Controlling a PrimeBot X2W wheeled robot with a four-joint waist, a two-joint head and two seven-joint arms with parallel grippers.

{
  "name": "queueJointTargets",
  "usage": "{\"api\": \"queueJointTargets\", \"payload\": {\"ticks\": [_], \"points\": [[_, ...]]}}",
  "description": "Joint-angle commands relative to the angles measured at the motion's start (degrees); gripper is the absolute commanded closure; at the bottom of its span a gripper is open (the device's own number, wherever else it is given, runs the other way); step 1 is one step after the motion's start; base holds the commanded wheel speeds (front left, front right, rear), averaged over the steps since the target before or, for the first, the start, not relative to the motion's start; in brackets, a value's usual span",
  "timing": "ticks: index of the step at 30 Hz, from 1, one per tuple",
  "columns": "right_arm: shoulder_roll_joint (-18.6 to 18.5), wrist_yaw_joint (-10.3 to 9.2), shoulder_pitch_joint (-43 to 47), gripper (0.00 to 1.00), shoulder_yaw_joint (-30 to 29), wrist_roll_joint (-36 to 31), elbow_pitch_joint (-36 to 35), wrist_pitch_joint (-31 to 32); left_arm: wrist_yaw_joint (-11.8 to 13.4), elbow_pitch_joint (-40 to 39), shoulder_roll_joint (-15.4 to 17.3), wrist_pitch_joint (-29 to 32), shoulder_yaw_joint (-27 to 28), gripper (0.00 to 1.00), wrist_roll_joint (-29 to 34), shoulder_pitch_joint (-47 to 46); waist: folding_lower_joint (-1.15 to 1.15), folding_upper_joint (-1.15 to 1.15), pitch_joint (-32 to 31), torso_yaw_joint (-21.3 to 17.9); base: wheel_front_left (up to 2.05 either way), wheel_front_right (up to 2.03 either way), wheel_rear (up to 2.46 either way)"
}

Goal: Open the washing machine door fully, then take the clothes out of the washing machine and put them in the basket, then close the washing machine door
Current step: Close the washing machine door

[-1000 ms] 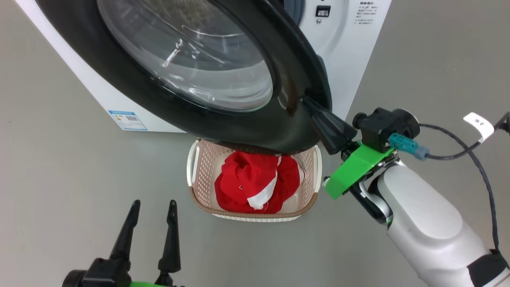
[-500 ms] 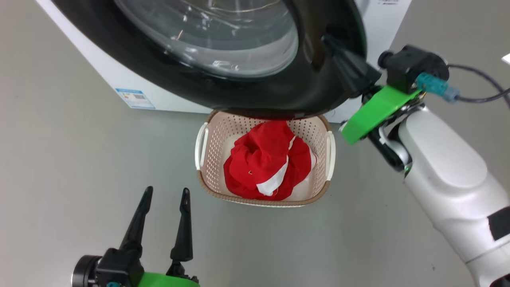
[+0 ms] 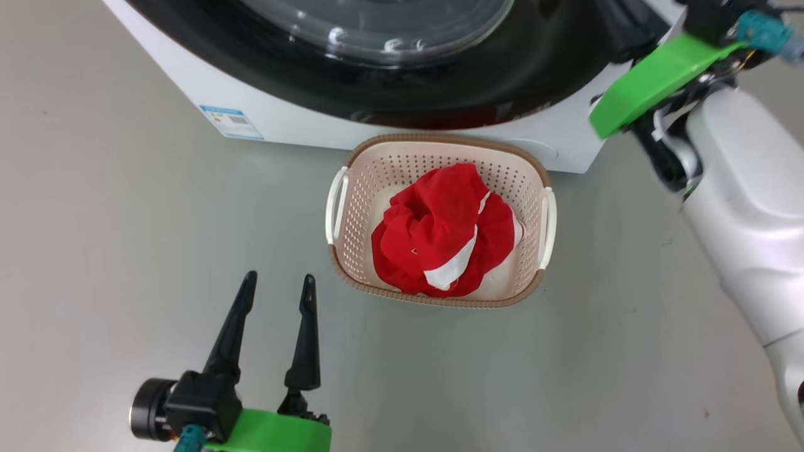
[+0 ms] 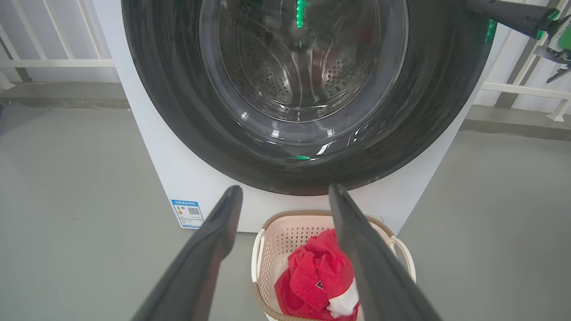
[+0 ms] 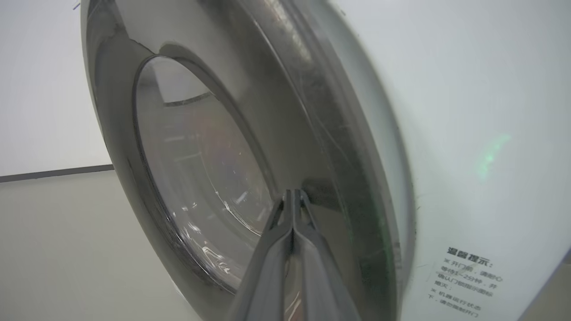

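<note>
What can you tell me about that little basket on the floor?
The basket is small, cream plastic, rounded at the corners, its walls full of holes, with a brown woven-look rim and white side handles. It stands upright on the grey floor before the washing machine, holding the crumpled red clothes.

you have a smooth grey floor all around, with a few small dark specks off to the right. in the left wrist view, white railings show at both upper corners, each standing on a low grey kerb. in the right wrist view, a pale wall meets the floor at a dark strip.
</note>
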Motion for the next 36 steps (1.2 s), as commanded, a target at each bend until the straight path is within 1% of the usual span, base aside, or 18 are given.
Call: {"api": "queueJointTargets", "payload": {"ticks": [1,8,16,20,25,29,30,31,32,33,34,36], "points": [[0.18,-0.06,-1.68,1.0,-0.81,0.16,-0.46,-0.36,-0.38,-0.96,0.42,-0.64,1.57,0.0,0.58,-1.43,0.0,0.0,0.64,0.46,0.0,0.0,0.0],[-0.1,-0.06,-4.04,1.0,-2.0,-0.21,0.81,-0.36,-0.93,-0.53,-0.26,-0.68,2.09,0.0,1.04,-2.19,0.0,0.0,1.41,0.67,0.0,0.0,0.0],[0.18,-0.06,-3.14,1.0,-1.5,-0.42,-0.18,-0.36,-1.48,0.04,-0.8,-0.69,2.96,0.0,1.39,-2.44,0.0,0.0,1.08,0.41,0.0,0.0,0.0],[0.6,-0.06,-0.38,1.0,-1.06,-0.38,-2.36,-0.36,-1.67,0.5,-0.93,-0.69,3.45,0.0,1.61,-2.21,0.0,0.0,0.07,-0.19,0.0,0.0,0.0],[1.25,-0.06,5.2,1.0,-1.23,-1.31,-6.46,-0.36,-2.12,1.49,-0.86,-0.69,3.65,0.0,1.9,-1.74,0.0,0.0,-2.0,-0.96,0.0,0.0,0.0],[1.98,-0.06,10.68,1.0,-3.02,-2.14,-10.26,-0.36,-2.5,2.3,-0.44,-0.7,3.69,0.0,1.92,-1.21,0.0,0.0,-3.8,-1.64,0.0,0.0,0.0],[2.17,-0.06,12.2,0.91,-3.79,-2.46,-11.3,-0.36,-2.56,2.42,-0.29,-0.7,3.71,0.0,1.93,-1.11,0.0,0.0,-4.25,-1.81,0.0,0.0,0.0],[2.32,-0.06,13.73,0.71,-4.12,-2.95,-12.22,-0.36,-2.58,2.49,-0.16,-0.7,3.76,0.0,1.89,-1.02,0.0,0.0,-4.58,-1.98,0.0,0.0,0.0],[2.48,-0.06,15.25,0.55,-4.6,-3.33,-13.17,-0.36,-2.64,2.59,-0.03,-0.7,3.76,0.0,1.83,-0.95,0.0,0.0,-5.01,-2.13,0.0,0.0,0.0],[2.67,-0.06,16.79,0.21,-5.11,-3.72,-13.97,-0.36,-2.73,2.69,0.11,-0.7,3.76,0.0,1.76,-0.86,0.0,0.0,-5.52,-2.31,0.0,0.0,0.0],[2.95,-0.06,18.38,0.0,-5.6,-3.95,-14.63,-0.36,-2.76,2.72,0.27,-0.7,3.81,0.0,1.69,-0.74,0.0,0.0,-5.98,-2.52,0.0,0.0,0.0],[3.33,-0.06,21.27,0.0,-6.55,-4.96,-16.05,-0.36,-2.83,2.77,0.57,-0.53,3.93,0.0,1.42,-0.42,0.0,0.0,-6.87,-2.98,0.0,0.0,0.0]]}}
